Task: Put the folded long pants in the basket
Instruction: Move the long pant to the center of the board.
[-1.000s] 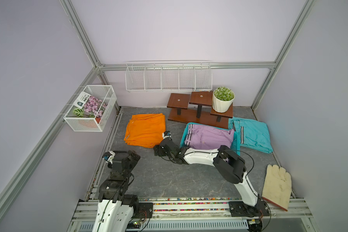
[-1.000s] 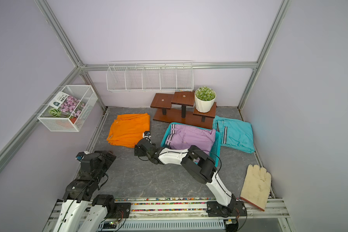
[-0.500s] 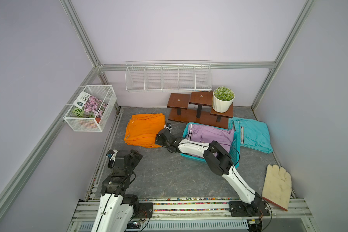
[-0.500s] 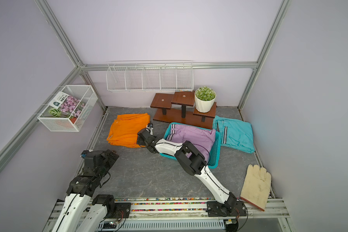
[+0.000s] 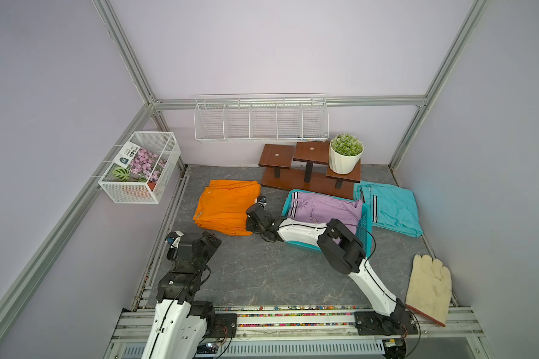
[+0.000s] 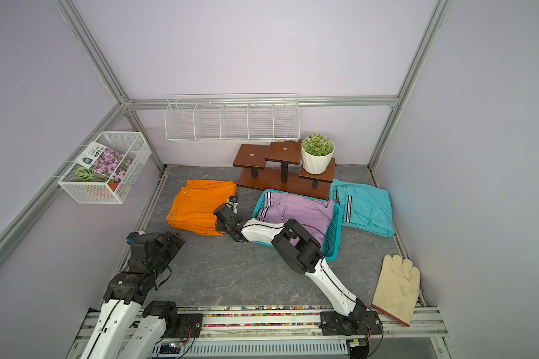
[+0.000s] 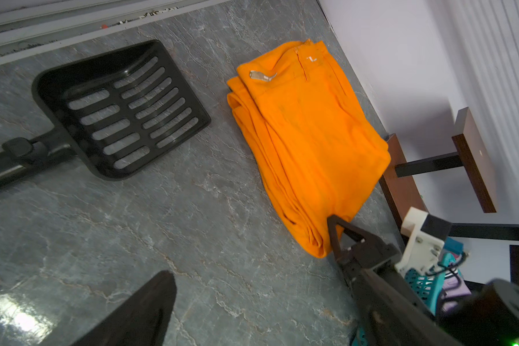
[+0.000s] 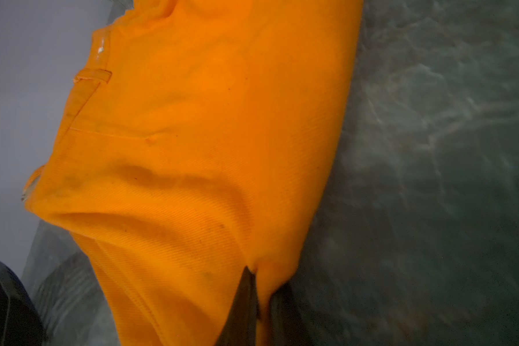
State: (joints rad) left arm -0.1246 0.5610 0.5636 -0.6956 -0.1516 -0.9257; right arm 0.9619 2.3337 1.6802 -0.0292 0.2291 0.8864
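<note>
Grey stone floor [image 5: 262, 273]: right gripper [image 8: 259, 281] clenched on the orange pants [image 5: 224, 205] edge facing the basket [image 5: 365, 227]; lift high, clear its rim, keep folds together

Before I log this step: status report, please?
Left end effector open. Right end effector shut on orange pants. Lilac pants already in turquoise basket.

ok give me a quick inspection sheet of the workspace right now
surface: grey marbled tabletop, no spills seen
job's things: orange pants on tabletop; lilac pants in basket; turquoise pants beside basket
clutter: glove, scoop, plant on wooden stand
grippers: right gripper shut on orange pants' edge; left gripper open, holding nothing
cables: black loop off right arm above basket
surroundings: wire rack and wire box on walls
</note>
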